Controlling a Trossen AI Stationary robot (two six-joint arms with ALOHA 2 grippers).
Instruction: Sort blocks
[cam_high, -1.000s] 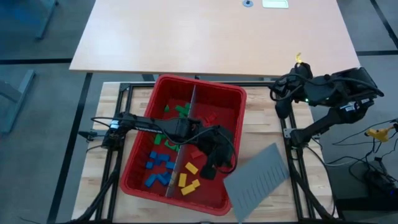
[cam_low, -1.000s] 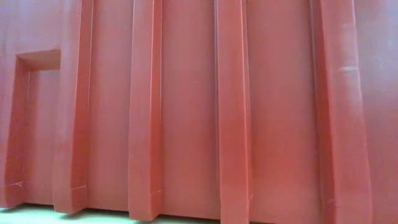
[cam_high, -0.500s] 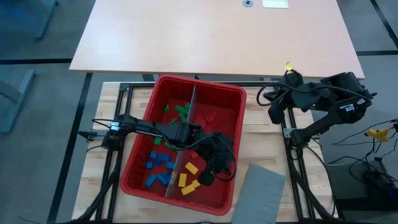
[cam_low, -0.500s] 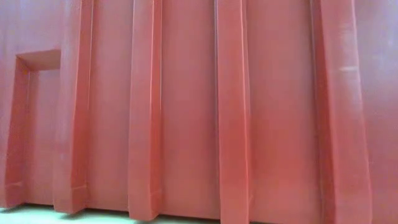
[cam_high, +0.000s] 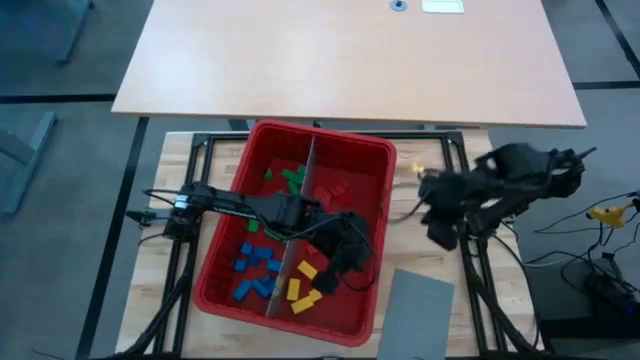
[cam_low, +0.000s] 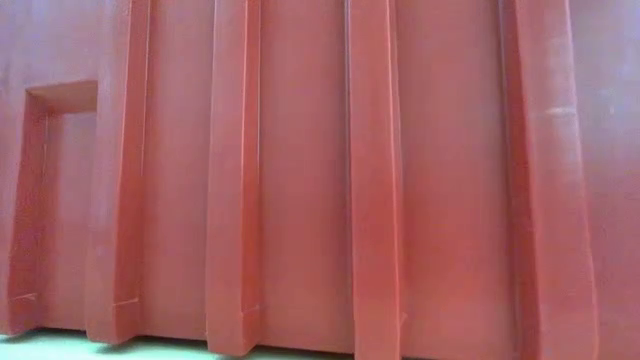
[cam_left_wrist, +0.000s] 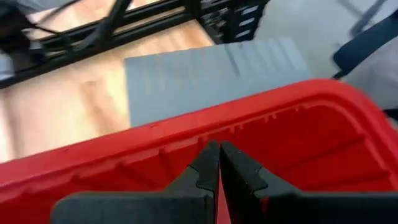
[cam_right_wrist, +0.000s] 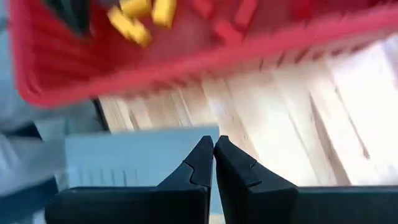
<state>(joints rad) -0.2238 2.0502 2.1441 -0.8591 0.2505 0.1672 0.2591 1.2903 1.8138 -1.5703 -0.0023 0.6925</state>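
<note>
The left gripper (cam_high: 340, 272), fingers pressed together on nothing, has stayed low inside the red bin (cam_high: 372, 300), near its right wall, just right of the yellow blocks (cam_high: 301, 283). Blue blocks (cam_high: 255, 270) lie left of the bin's divider (cam_high: 296, 225), green blocks (cam_high: 285, 180) towards its far end. The grey panel (cam_high: 415, 308) has slid nearer and lies flat beside the bin's near right corner. The right gripper (cam_high: 440, 232) has swung in towards the bin's right wall, fingers together, bare wood between them
</note>
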